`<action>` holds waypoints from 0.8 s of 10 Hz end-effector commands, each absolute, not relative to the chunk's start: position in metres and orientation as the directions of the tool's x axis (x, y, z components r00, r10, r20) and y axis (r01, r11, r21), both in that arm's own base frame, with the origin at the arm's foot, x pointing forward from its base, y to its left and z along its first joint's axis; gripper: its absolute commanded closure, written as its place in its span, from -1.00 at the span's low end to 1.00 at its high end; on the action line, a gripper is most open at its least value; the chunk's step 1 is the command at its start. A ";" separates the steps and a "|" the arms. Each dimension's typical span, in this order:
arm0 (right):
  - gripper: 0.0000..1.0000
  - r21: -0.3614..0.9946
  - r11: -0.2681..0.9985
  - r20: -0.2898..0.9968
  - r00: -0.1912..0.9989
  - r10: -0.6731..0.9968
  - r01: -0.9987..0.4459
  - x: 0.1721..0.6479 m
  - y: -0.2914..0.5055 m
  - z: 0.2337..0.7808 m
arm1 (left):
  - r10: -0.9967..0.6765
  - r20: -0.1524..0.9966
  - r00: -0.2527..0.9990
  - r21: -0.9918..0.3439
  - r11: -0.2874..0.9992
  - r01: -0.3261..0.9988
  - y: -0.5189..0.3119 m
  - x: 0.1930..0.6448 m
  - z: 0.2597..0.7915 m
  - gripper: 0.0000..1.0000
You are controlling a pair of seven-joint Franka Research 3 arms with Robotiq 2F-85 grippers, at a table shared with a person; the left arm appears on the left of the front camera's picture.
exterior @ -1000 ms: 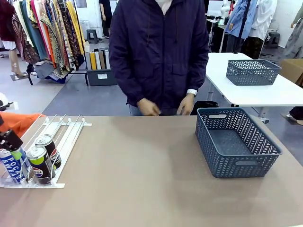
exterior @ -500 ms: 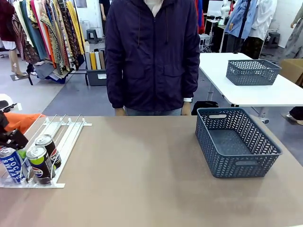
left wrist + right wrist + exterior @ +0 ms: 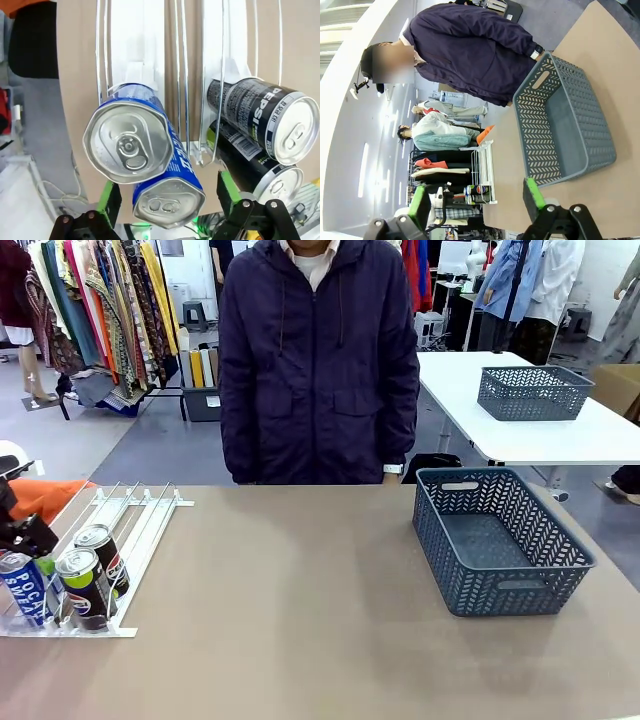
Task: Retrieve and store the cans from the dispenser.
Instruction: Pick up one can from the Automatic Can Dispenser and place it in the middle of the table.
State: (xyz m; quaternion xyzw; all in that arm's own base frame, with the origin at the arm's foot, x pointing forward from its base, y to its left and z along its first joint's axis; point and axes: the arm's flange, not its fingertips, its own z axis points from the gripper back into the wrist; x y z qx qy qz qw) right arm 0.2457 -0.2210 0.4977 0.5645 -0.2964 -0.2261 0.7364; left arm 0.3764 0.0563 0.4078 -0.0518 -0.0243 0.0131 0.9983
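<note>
Broad tan tabletop point(image 3: 300, 640) in a clothing showroom, garment racks point(image 3: 100, 310) at the back left. Nearest, by the left edge: flat sloped white and clear plastic dispenser point(image 3: 140, 515) of parallel rail lanes, running away from the robot.

Standing at its near end, slim drink cans with silver lids:
- blue Pocari Sweat can point(image 3: 22, 590) in the outer lane
- black Pepsi can point(image 3: 86, 588) with a yellow-green band, just beside it in the next lane
- rear Pepsi can point(image 3: 103, 552), touching behind that one

From the left wrist, a second blue can point(image 3: 127, 145) lined up in the same lane as the first.

Left gripper point(image 3: 166, 192) poised over the blue pair, looking down on the lids. Black fingers spread wide, green pads point(image 3: 111, 197) flanking the front blue lid with a gap on each side, gripping nothing. In the front view, its black body just above the blue can at the picture's left edge.

Right of centre, well apart from the dispenser: dark grey-blue lattice plastic basket point(image 3: 520, 595), rectangular, with slot handles at both ends. Right gripper point(image 3: 476, 197) looking across the table at that basket, green-padded fingers apart, clasping nothing.

At the far edge, person point(image 3: 320, 360) in a dark navy zipped jacket, standing square to the table, arms hanging at the sides, a watch at one wrist. Farther back on the right, white table point(image 3: 560, 445) bearing a second grey lattice basket point(image 3: 533, 392).
</note>
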 end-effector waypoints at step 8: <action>-1.00 0.964 0.262 0.210 0.712 -0.670 -0.038 0.249 -0.222 0.499 | 0.058 0.067 0.996 -0.069 0.996 -0.053 0.054 0.384 0.407 1.00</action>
